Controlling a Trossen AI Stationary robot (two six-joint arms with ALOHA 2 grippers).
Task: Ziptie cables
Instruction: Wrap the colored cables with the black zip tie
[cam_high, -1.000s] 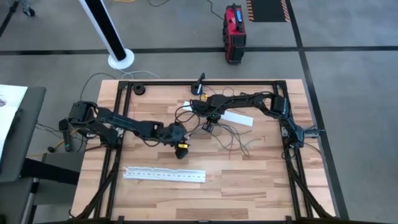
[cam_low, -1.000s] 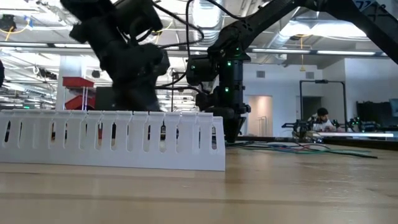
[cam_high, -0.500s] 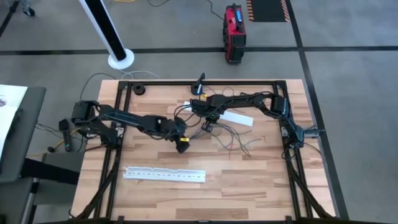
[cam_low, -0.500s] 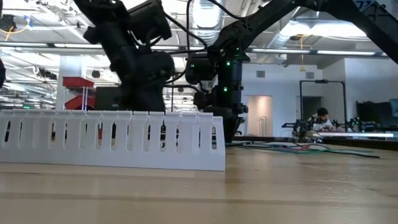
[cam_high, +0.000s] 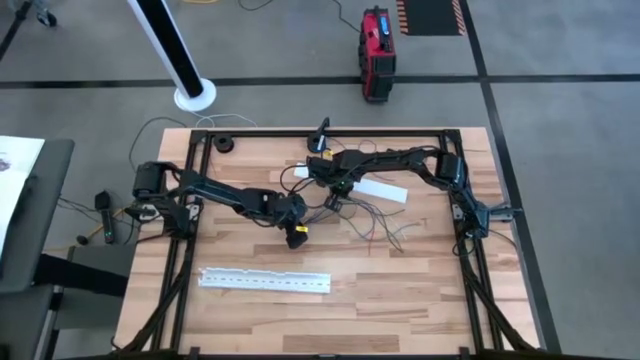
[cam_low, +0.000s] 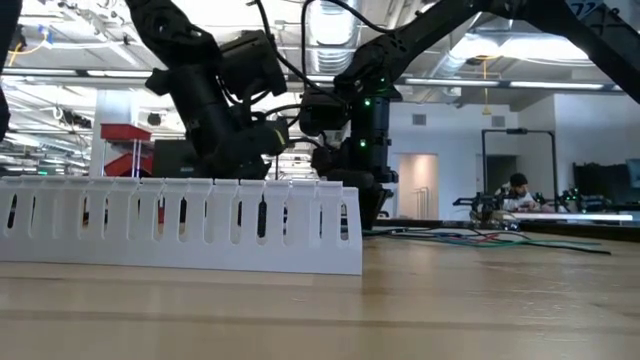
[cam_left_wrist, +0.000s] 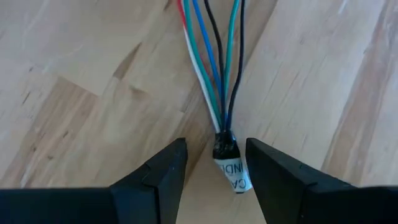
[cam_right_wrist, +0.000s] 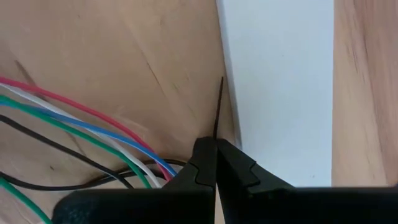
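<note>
The wooden tabletop (cam_high: 420, 290) carries everything, with a dark frame along its edges. The left arm (cam_high: 215, 195) reaches in from the left edge toward the middle, and the right arm (cam_high: 400, 160) stretches from the right edge across the far half to just short of the far edge's middle.

Near the front edge, left of centre, a long white slotted strip (cam_high: 265, 281) lies parallel to that edge; in the low view it stands as a white slotted wall (cam_low: 180, 225) across the foreground. A second, plain white strip (cam_high: 380, 190) lies beside the right arm's claw in the far half, seen as a broad white band (cam_right_wrist: 280, 87) in the right wrist view.

The cables (cam_high: 375, 215) spread as a loose bunch of thin wires in the middle of the tabletop, fanning toward the right side, between the two claws. In the left wrist view they show as red, white, green, blue and black strands (cam_left_wrist: 214, 68) gathered into a small black end with a white label (cam_left_wrist: 231, 168).

The left gripper (cam_high: 294, 232) sits at the tabletop's middle; its fingers (cam_left_wrist: 158, 177) stand spread apart on either side of the labelled end, not touching it. The right gripper (cam_high: 338, 192) is at the far end of the bunch, its fingers (cam_right_wrist: 202, 165) pressed together around a thin dark strand that runs up from between them, just beside the white strip's edge.
</note>
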